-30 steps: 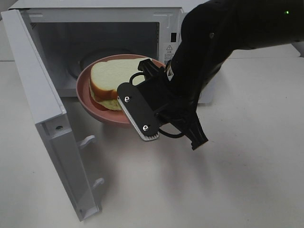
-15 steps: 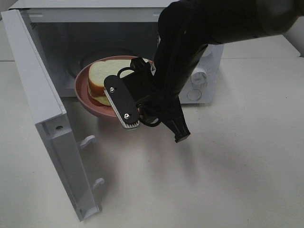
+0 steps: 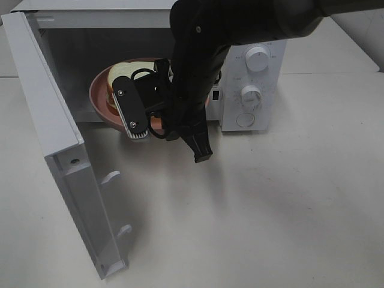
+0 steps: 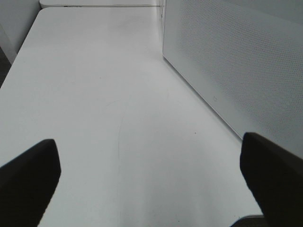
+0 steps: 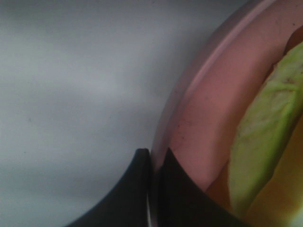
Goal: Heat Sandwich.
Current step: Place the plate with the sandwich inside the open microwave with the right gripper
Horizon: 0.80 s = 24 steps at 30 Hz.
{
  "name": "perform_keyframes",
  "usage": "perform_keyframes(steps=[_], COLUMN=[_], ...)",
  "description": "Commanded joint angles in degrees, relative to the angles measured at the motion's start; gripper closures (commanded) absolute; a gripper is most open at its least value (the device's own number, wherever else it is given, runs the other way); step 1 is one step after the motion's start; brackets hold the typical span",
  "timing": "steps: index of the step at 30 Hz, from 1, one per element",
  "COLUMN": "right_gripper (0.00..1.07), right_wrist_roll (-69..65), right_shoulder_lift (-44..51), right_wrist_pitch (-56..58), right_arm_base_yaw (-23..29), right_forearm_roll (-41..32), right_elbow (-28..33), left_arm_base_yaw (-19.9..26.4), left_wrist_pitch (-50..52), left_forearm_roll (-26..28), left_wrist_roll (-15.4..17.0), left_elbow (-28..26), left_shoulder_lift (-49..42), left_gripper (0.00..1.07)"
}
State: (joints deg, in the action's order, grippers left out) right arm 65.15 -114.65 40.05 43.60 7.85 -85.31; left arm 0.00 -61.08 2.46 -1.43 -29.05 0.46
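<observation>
Right arm and its load sit deeper toward the microwave than a second back; the pink plate has gone from out over the counter to the cavity mouth, and the sandwich with it; the door is unchanged, swung wide on the left.

Right gripper: clenched on the plate's rim, one fingertip either side of the edge in the wrist view; you are carrying the plate by it. The sandwich lies on the plate, mostly hidden behind the arm from above; its green layer shows near the grip in the wrist view.

Left gripper: released, jaws wide, nothing between them; it hangs over the counter beside a white dotted panel of the microwave; idle.

Progress, as I judge it: door open, done; plate picked up, done; insertion under way, about half; the near rim looks to be at the threshold; whether the far side rests on the cavity floor, cannot tell.

Left for you: push the plate fully in; set it down; let go; draw the arm out past the door frame; shut the door; turn a dial; none of these is begun.
</observation>
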Motion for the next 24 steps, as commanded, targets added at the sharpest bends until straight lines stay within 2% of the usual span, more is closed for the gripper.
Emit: perform_keyframes(steps=[1,7,24], right_gripper=[1.07,1.07,1.07], right_wrist_roll=[-1.3,-3.6,-8.0], right_shoulder_lift=[-1.5,-6.0,-13.7], right_wrist_pitch=[-0.6,0.6,4.6], right_arm_base_yaw=[0.0,0.0,-0.1], right_forearm_roll=[1.1,2.3,4.3], right_elbow=[-2.8,-9.1,-22.2], left_arm_base_yaw=[-0.1,-0.1,-0.1], left_wrist_pitch=[-0.1,-0.1,-0.1], left_forearm_roll=[0.1,0.1,0.1], left_wrist_roll=[-0.1,-0.1,-0.1], left_elbow=[-0.5,-0.5,-0.5], left_shoulder_lift=[0.1,0.1,0.1], left_gripper=[0.09,0.09,0.09])
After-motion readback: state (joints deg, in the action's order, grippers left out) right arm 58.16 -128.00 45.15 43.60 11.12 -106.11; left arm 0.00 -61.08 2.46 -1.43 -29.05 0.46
